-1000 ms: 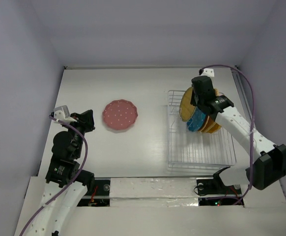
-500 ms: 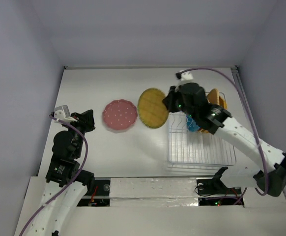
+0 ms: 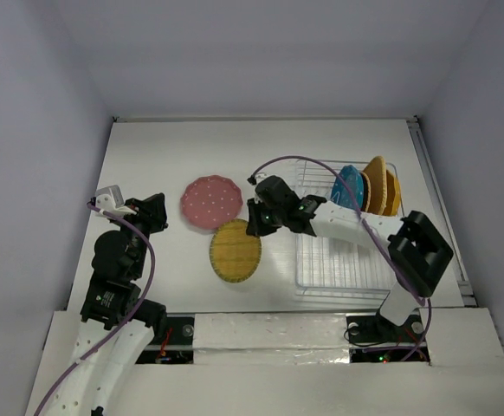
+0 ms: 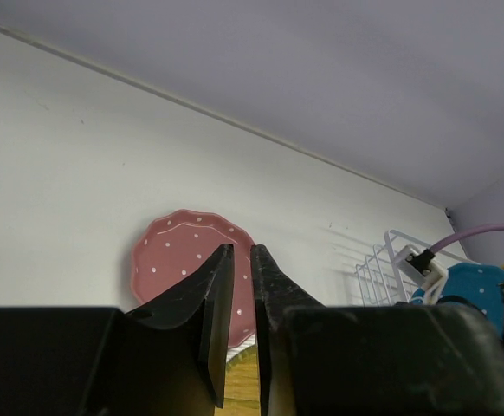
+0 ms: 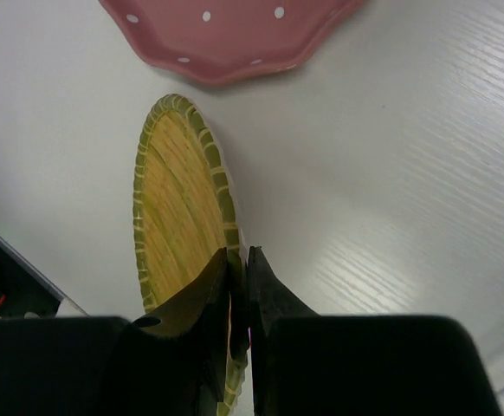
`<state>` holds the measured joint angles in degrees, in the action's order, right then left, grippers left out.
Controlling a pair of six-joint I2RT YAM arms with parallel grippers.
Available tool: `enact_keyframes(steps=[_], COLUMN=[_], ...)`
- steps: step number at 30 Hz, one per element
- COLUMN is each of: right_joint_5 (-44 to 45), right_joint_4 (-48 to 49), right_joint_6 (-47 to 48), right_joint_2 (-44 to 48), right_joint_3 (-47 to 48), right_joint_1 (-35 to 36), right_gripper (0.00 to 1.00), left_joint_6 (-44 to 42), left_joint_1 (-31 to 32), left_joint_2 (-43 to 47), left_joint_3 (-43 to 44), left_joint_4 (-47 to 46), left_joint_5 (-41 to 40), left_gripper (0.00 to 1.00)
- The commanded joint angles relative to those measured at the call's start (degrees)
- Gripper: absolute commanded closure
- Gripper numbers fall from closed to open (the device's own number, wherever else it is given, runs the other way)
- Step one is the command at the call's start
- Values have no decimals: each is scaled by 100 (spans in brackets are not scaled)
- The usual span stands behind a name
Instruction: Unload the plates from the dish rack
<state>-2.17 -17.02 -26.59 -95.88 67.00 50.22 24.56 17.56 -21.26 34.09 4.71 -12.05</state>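
"Right wrist view: right hand [image 5: 239, 260] clamps the rim of the round woven yellow plate [image 5: 178, 225]. Down yet?"
"Almost flat on the desk [image 3: 148, 156], just this side of the scalloped pink plate [image 3: 211, 203]; a second ago it hung by the dish rack [image 3: 347, 260]. Left hand [image 4: 242, 260], fingers nearly together, grips nothing"
"Two out, then?"
"Yes; teal plate [image 3: 349, 187] and orange plates [image 3: 375, 184] stand upright in white wire tines"

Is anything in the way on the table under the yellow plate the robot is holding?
Nothing visible is. The right gripper holds the yellow plate by its rim over a bare part of the table. The pink plate lies just beyond it, very close, so their edges might bump.
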Motion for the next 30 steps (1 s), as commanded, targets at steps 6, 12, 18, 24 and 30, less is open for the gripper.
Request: enact_keyframes(steps=[6,12,18,24,30], right_joint_5=[1008,1298,1386,1606,1852], right_joint_4=[-328,-311,-320,-434,-391], right_joint_6=[-66,-232,-250,-250,-312], right_joint_2=[-861,-793,-819,-513,156], right_joint_3=[164,-257,-250,31,190], right_joint_1=[15,15,15,15,15], right_gripper=[96,64,51,32,37], left_joint_6=[-12,-12,5,5,5], left_joint_1=[19,19,19,19,19], left_joint_2=[-1,16,25,16,34], left_joint_3=[-34,-42,-34,-34,-34], left_joint_4=[-137,-137,-128,-128,-128], left_joint_5=[19,19,19,19,19], left_gripper=[87,87,86,86,86])
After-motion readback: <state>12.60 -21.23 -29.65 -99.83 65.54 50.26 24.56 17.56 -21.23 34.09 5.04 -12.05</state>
